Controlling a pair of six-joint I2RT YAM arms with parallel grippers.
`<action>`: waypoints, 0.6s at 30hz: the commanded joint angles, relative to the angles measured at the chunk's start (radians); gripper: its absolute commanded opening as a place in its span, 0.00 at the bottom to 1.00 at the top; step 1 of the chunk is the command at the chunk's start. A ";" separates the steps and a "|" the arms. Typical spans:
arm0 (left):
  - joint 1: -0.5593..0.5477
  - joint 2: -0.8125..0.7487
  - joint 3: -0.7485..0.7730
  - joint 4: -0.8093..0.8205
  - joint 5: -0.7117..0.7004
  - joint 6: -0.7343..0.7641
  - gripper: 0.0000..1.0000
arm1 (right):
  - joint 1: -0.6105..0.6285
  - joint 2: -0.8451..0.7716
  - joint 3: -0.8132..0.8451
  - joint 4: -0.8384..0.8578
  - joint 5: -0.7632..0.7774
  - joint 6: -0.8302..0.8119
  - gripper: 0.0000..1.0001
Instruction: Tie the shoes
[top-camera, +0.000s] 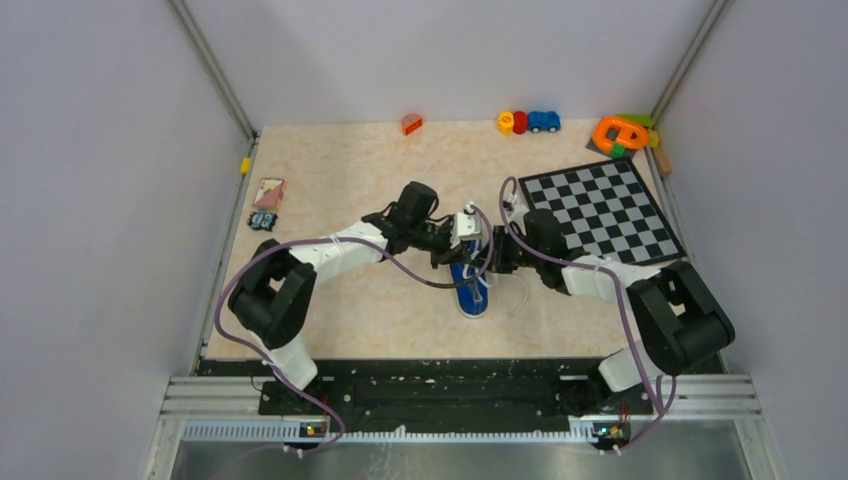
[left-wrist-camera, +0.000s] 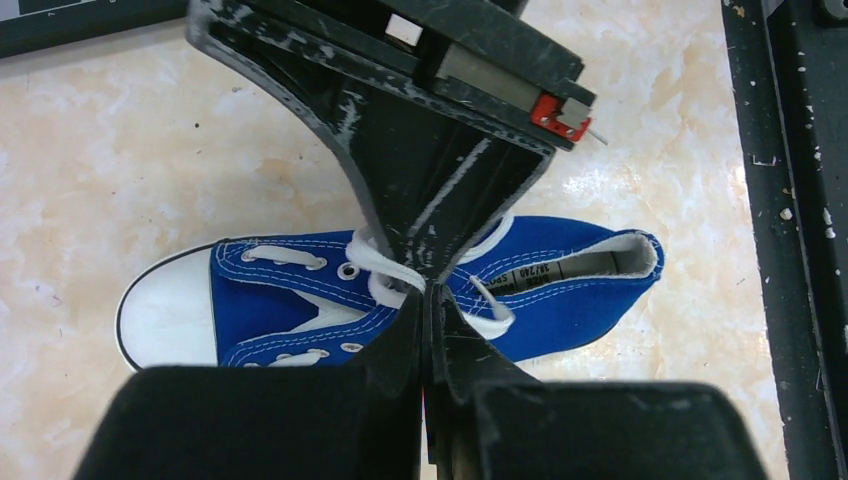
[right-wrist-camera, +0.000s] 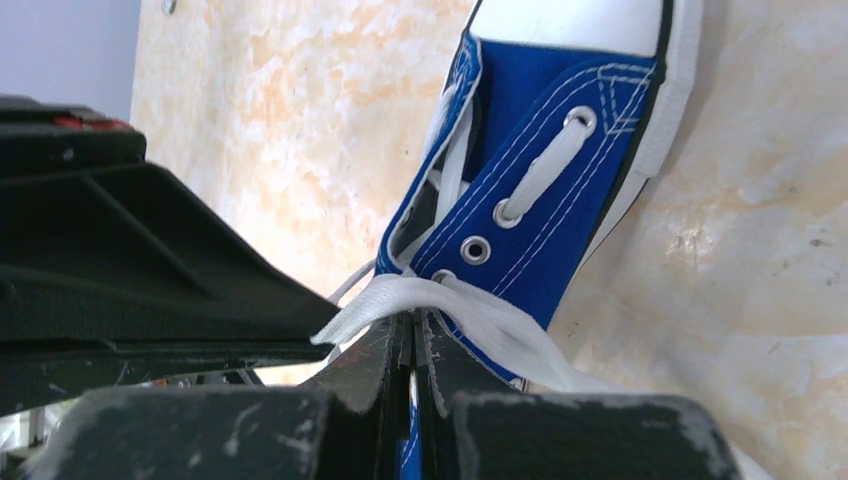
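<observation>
The blue sneaker (top-camera: 472, 295) lies mid-table with its white toe cap toward the back edge. It shows toe-left in the left wrist view (left-wrist-camera: 560, 305) and toe-up in the right wrist view (right-wrist-camera: 540, 190). My left gripper (top-camera: 457, 262) is over the eyelets, and its jaws are shut (left-wrist-camera: 430, 292) with a white lace (left-wrist-camera: 385, 265) pinched at the tips. My right gripper (top-camera: 492, 262) meets it tip to tip from the other side. Its jaws are shut (right-wrist-camera: 412, 320) on a white lace (right-wrist-camera: 480, 315) that drapes over them. A loose lace end (top-camera: 521, 298) trails right of the shoe.
A checkerboard (top-camera: 605, 210) lies at the right, close behind my right arm. Along the back edge are a blue toy car (top-camera: 544, 121), coloured blocks (top-camera: 512, 122), an orange piece (top-camera: 411, 124) and an orange ring toy (top-camera: 620, 133). Cards (top-camera: 268, 192) lie at the left edge.
</observation>
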 joint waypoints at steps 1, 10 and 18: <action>-0.002 -0.069 -0.005 0.011 0.082 0.017 0.00 | -0.003 -0.015 -0.002 0.136 0.101 0.065 0.00; 0.000 -0.093 -0.026 -0.049 0.059 0.046 0.09 | -0.003 0.002 -0.062 0.301 0.093 0.074 0.00; 0.011 -0.143 -0.060 -0.020 0.053 -0.005 0.23 | -0.003 0.008 -0.086 0.334 0.060 0.053 0.00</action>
